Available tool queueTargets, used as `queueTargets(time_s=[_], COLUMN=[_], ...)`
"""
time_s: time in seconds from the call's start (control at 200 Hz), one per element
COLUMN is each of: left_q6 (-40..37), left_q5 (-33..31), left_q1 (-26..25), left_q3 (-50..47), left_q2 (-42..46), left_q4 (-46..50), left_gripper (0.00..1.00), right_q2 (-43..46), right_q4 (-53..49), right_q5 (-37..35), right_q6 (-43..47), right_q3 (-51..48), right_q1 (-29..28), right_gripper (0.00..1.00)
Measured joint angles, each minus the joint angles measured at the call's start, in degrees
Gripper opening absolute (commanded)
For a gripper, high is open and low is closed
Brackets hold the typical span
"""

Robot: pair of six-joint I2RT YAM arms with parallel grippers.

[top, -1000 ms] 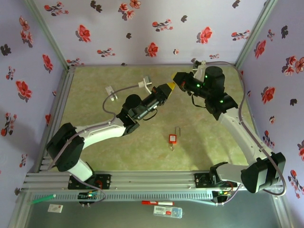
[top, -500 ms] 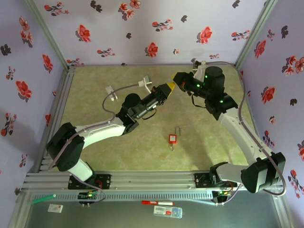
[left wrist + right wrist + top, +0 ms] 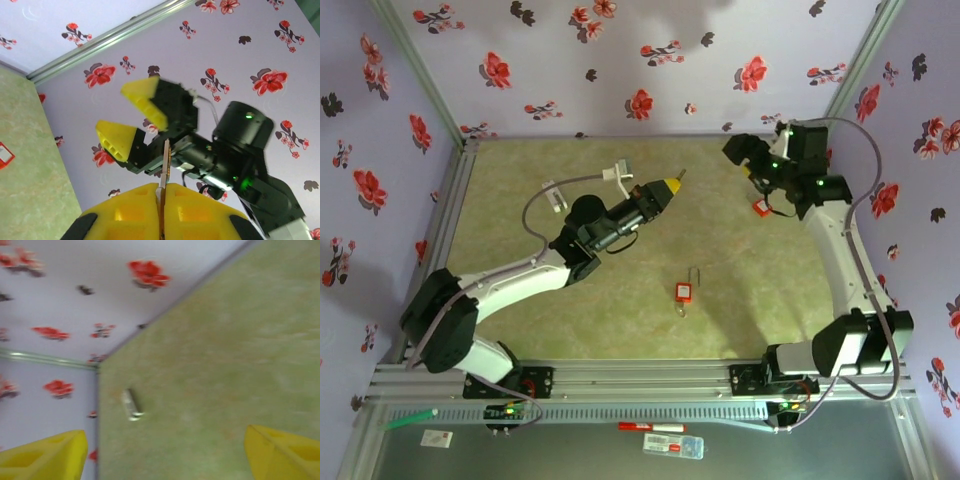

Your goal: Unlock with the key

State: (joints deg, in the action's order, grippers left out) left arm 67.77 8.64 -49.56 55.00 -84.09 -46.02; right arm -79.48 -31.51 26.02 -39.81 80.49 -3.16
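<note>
On the desk (image 3: 770, 300), nearest the front, the red padlock (image 3: 684, 292) lies flat by itself and nothing touches it. A bit farther back and up in the air, the left gripper (image 3: 665, 186) has its fingers (image 3: 200, 210) pinched tight on the thin metal key (image 3: 165, 165), which sticks out past the tips. Farther away, near the back wall, the right gripper (image 3: 111, 107) has its fingers wide apart and holds nothing. A small red thing (image 3: 760, 207) sits under that arm; I cannot tell what it is. So the key is in hand, but it is not in the lock yet — it must go down to the lock, slide in and turn
</note>
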Motion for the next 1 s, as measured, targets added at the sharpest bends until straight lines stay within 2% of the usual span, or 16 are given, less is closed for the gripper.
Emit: queueTargets(time_s=[0.11, 0.35, 0.515, 0.705, 1.0], left_q6=[-1.16, -2.32, -2.32, -1.81, -0.59], left_q5=[0.52, 3.50, 6.95, 10.93, 15.45], left_q1=[1.36, 5.33, 8.46, 12.02, 14.99], left_q3=[-0.66, -1.44, -1.66, -1.73, -1.73], left_q2=[1.99, 5.18, 5.33, 5.31, 4.20], left_q4=[2.36, 7.30, 9.25, 10.12, 10.62], left_gripper=[0.00, 0.00, 0.00, 0.00, 0.00], right_q2=[-5.92, -22.97, -31.36, -38.95, -48.19], right_q4=[-8.39, -21.92, -25.42, -26.32, -26.86], right_q5=[-4.09, -17.49, -24.81, -28.94, -32.13], right_q6=[9.42, 30.23, 40.59, 50.58, 57.68], right_q3=[2.95, 11.98, 16.50, 20.76, 26.08], right_q1=[2.82, 2.91, 2.91, 2.91, 2.91], right_gripper=[0.83, 0.82, 0.81, 0.81, 0.80])
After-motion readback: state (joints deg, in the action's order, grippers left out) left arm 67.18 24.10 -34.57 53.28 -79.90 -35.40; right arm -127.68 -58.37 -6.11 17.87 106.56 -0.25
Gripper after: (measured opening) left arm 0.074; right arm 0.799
